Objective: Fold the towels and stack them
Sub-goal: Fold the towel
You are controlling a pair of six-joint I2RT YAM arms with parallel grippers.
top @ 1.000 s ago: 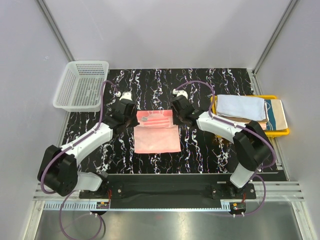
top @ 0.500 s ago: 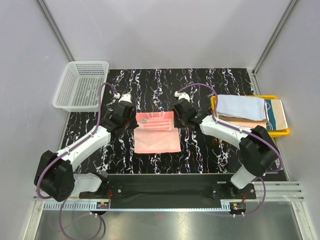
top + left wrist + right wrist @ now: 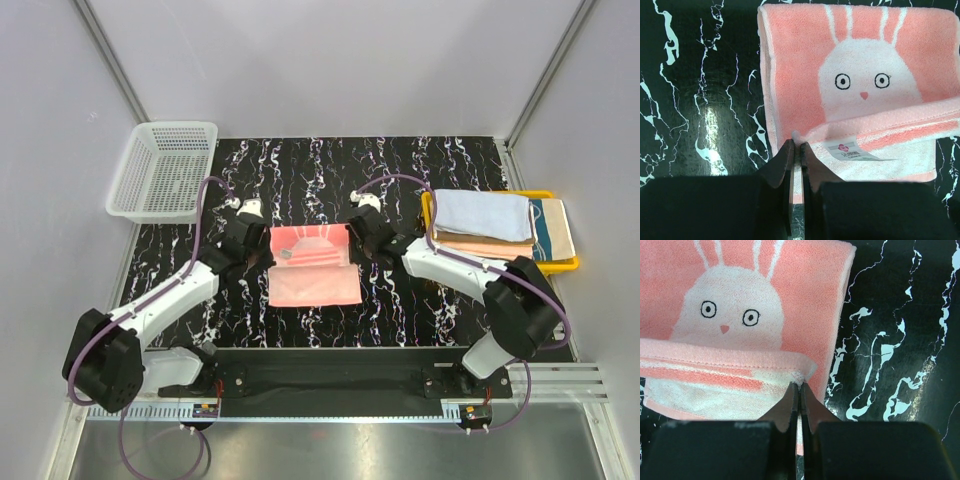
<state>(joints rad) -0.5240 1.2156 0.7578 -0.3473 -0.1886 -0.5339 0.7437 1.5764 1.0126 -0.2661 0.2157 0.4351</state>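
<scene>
Left tool (image 3: pixel 795 146) and right tool (image 3: pixel 799 387) each clamp a pink towel (image 3: pixel 315 282) corner. Right of it, tray (image 3: pixel 560 266) holds folded towels (image 3: pixel 480 215).

Black white-veined tabletop (image 3: pixel 400 170); plain grey walls (image 3: pixel 330 60) enclosing.

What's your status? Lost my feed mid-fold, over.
Left gripper and right gripper both shut on pink towel corners. One edge lifted, turned back over rabbit print. Nothing in the way; folded stack sits in yellow tray.
</scene>
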